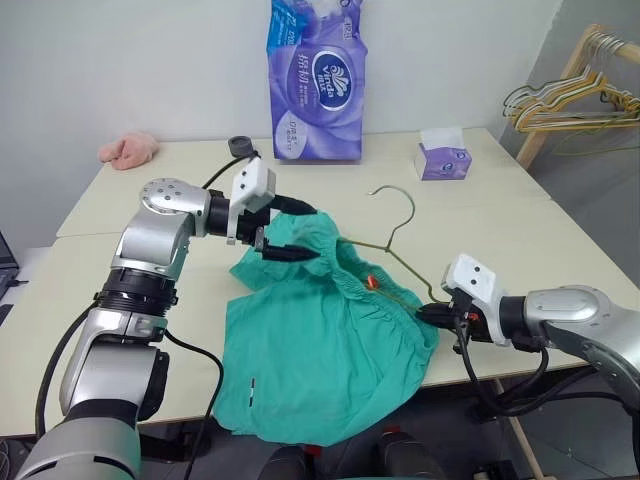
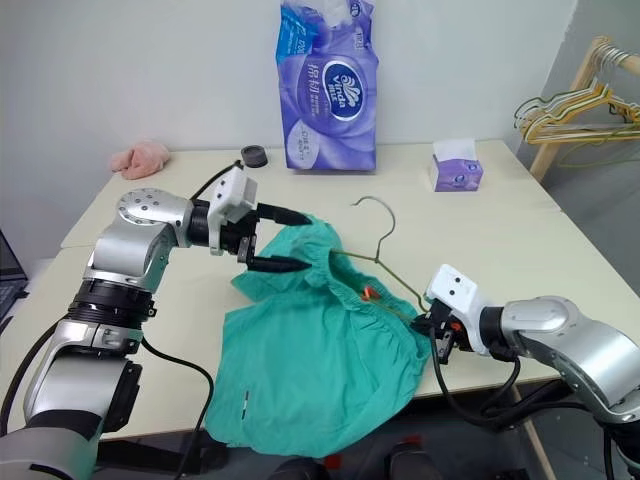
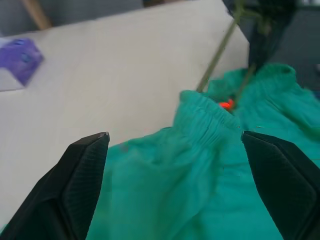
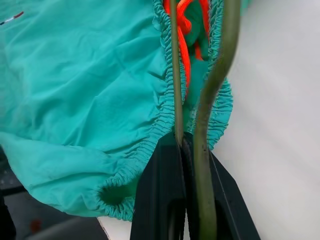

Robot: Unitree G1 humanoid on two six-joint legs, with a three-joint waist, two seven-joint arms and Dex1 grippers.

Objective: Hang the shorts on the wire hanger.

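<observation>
Here, teal shorts drape over the near edge of a cream table, threaded on a wire hanger. The right gripper pinches the hanger's wire; the left gripper gapes open above the waistband. Tissue packs stand by the white wall.

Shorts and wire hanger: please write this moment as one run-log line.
left gripper: open over shorts | right gripper: shut on wire hanger | shorts: partly on hanger

A pale beige table stood against a plain white wall. A wooden rack leaned at the right, beside grey floor.
</observation>
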